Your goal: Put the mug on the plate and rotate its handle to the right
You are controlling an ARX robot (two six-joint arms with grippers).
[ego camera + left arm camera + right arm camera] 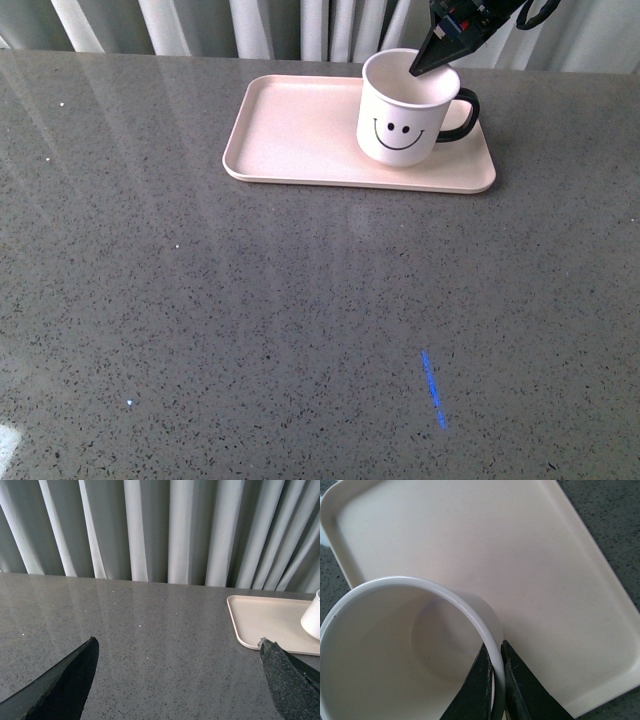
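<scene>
Grey speckled counter (200,320), pleated curtain (150,530) behind. Upper centre of the front frame: the mug (405,110) is seated upright on the plate (290,130), on its right half, with the handle (462,115) already pointed frame-right. The rim is pinched by the right gripper (496,655), one finger inside and one outside. The left gripper (177,641) is spread wide, holding nothing. Release should be made by opening first, then lifting straight up, so the heading is not disturbed.
</scene>
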